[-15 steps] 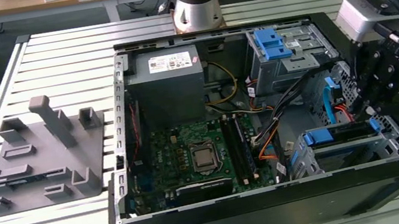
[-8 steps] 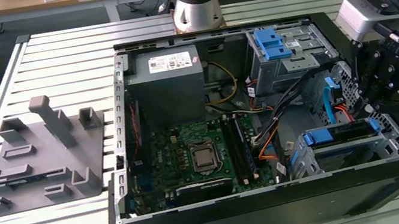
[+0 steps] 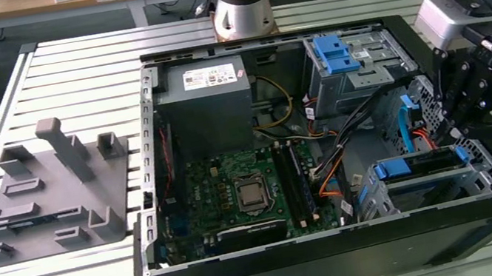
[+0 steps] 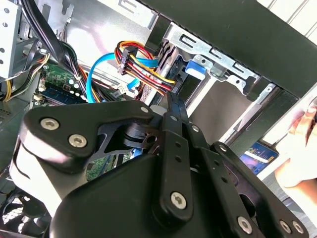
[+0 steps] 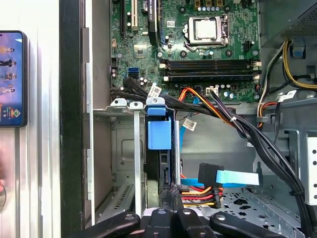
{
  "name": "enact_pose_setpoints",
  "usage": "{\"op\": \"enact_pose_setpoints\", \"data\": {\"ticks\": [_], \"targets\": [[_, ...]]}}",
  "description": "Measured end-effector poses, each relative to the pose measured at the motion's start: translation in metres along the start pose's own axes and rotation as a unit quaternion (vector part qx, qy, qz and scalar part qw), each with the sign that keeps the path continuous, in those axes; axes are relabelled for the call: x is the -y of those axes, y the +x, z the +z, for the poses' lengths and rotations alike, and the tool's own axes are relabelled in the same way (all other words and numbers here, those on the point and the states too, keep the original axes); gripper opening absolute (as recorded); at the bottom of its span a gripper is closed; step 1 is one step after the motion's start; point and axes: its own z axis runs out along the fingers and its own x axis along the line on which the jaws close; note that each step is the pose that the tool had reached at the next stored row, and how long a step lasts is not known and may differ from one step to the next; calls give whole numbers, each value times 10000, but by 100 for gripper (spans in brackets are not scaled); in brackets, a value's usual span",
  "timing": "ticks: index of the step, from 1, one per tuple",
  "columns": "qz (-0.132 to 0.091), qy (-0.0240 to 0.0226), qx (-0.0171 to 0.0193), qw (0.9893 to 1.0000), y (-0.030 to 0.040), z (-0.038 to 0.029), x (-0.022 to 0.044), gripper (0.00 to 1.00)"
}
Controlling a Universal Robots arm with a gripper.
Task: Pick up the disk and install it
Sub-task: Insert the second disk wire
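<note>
We see the black gripper [image 4: 171, 101] reaching towards the drive cage [image 4: 218, 62], with coloured cables [image 4: 141, 67] beside it and a hand [image 4: 302, 148] holding a phone [image 4: 258, 154].

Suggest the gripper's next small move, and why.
Probably a short, gentle push along the slot. The disk already stands on edge in the drive cage, its blue frame between the metal rails, and the gripper is at its cabled end. Whether it has latched is not visible.
</note>
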Motion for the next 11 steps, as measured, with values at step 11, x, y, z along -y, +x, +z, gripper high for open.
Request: {"op": "enact_pose_setpoints", "data": {"ticks": [11], "targets": [[-1, 0, -1, 10000, 2, -9, -38, 11]]}}
